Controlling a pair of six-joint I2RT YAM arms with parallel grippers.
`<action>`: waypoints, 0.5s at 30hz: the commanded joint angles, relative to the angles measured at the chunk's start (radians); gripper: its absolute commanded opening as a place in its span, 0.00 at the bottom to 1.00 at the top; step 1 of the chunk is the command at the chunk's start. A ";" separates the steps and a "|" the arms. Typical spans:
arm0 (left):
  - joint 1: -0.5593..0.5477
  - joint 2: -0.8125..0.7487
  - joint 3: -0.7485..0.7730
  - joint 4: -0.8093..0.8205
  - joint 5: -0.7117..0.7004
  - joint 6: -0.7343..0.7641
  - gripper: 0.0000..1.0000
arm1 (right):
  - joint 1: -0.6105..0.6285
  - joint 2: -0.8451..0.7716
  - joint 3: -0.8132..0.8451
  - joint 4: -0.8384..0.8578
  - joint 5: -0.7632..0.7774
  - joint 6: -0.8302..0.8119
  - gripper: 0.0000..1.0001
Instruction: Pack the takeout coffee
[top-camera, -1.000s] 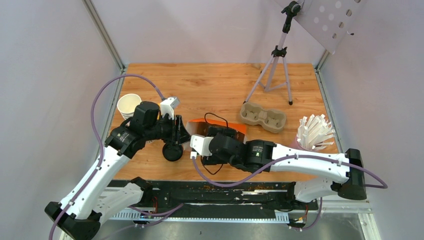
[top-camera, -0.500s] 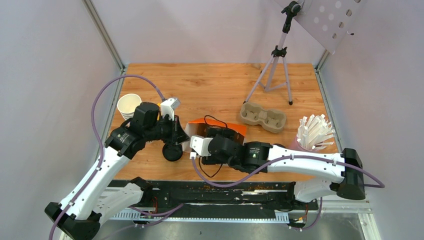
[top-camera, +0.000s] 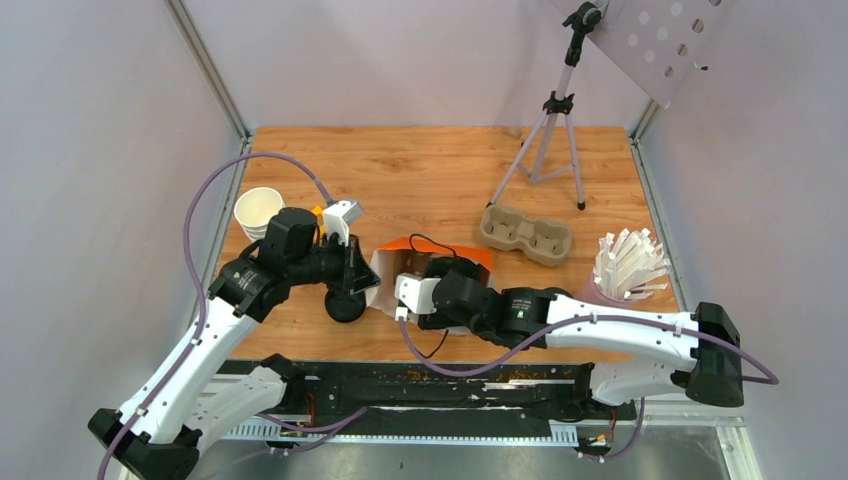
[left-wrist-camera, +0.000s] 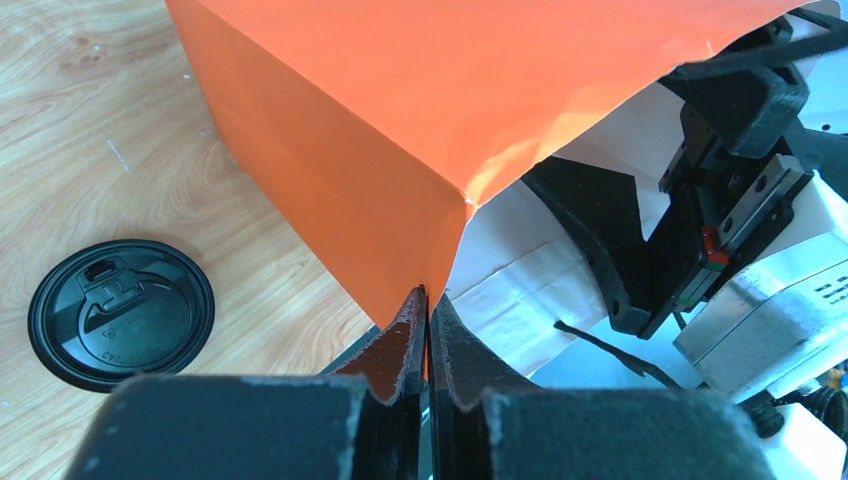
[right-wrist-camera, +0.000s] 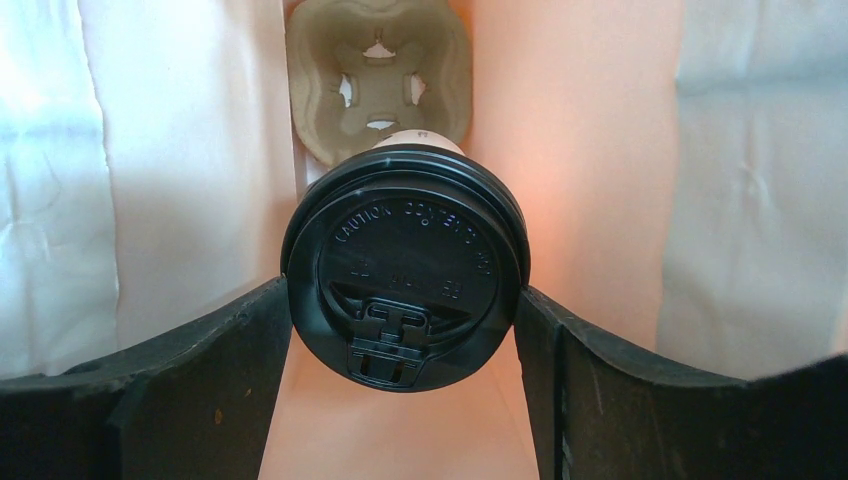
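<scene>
The orange paper bag (top-camera: 455, 252) stands upright, mouth facing up. My left gripper (left-wrist-camera: 428, 295) is shut on the bag's top rim; it also shows in the top view (top-camera: 367, 283). My right gripper (right-wrist-camera: 403, 295) reaches inside the bag and is shut on a takeout coffee (right-wrist-camera: 403, 270), a white cup with a black lid gripped on both sides. A cardboard cup tray (right-wrist-camera: 378, 70) sits deeper in the bag, just beyond the cup. From above the cup is hidden by the bag and the wrist.
A loose black lid (top-camera: 345, 305) lies on the wood just left of the bag; it also shows in the left wrist view (left-wrist-camera: 120, 312). A stack of lidless cups (top-camera: 258, 212) stands far left. A second cardboard tray (top-camera: 527, 233), a tripod (top-camera: 548, 140) and a holder of sticks (top-camera: 628, 265) stand right.
My right wrist has shifted slightly right with the cup inside the bag. More of the bag's white lining now shows at the mouth beside my left gripper, which has just shut on the edge.
</scene>
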 joint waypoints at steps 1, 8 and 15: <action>-0.004 -0.016 0.004 0.041 0.038 0.018 0.08 | -0.003 -0.015 0.002 0.096 -0.052 -0.073 0.72; -0.012 -0.015 -0.004 0.048 0.051 0.004 0.08 | -0.004 0.062 0.038 0.109 -0.076 -0.110 0.73; -0.038 -0.008 -0.011 0.040 0.056 0.000 0.09 | -0.021 0.124 0.055 0.096 -0.063 -0.106 0.73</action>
